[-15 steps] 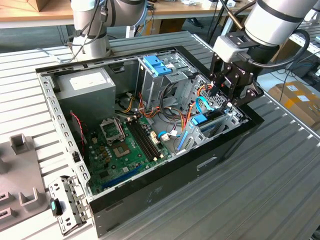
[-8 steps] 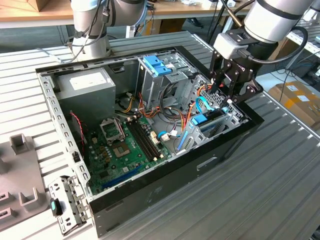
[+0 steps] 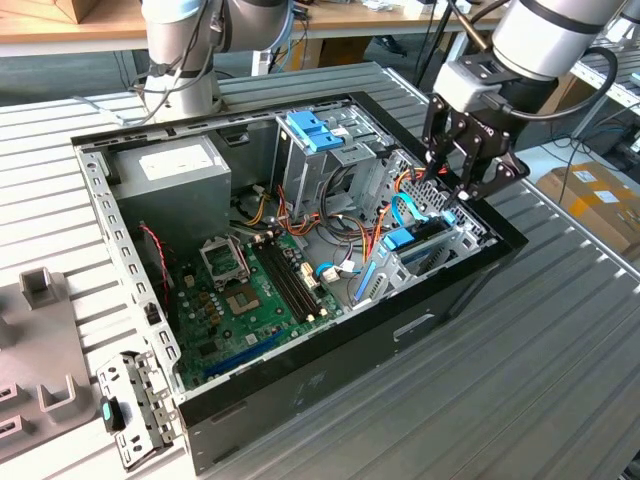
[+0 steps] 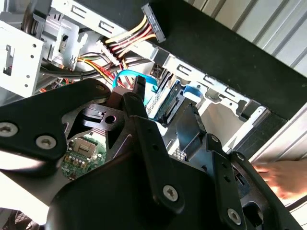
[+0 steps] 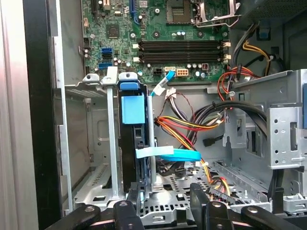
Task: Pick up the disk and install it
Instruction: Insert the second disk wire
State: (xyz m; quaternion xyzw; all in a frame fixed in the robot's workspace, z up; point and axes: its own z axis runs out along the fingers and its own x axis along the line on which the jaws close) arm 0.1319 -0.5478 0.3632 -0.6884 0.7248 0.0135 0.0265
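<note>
Above the drive bay at the open black computer case's [image 3: 300,385] corner, the black gripper [image 3: 468,178], jaws parted and empty, hovers over the seated grey-metal, blue-railed disk [image 5: 133,143]; descend squarely, avoiding the blue ribbon cable [image 5: 168,154].

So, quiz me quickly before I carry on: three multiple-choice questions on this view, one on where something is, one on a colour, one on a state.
1. Where is the disk?
A. raised in the air, clear of everything
B. on edge inside the drive cage
C. lying flat on its broad face

2. What colour is the disk's plastic carrier?
A. red
B. yellow
C. light blue

3. How is the gripper?
A. open, nothing between its fingers
B. shut on the disk
C. shut on nothing

Answers:
1. B, as the first wrist view shows the disk upright between the cage's metal walls.
2. C, as the tab and rail around the disk are light blue.
3. A, as the two fingers stand apart with the cage floor showing between them.
</note>
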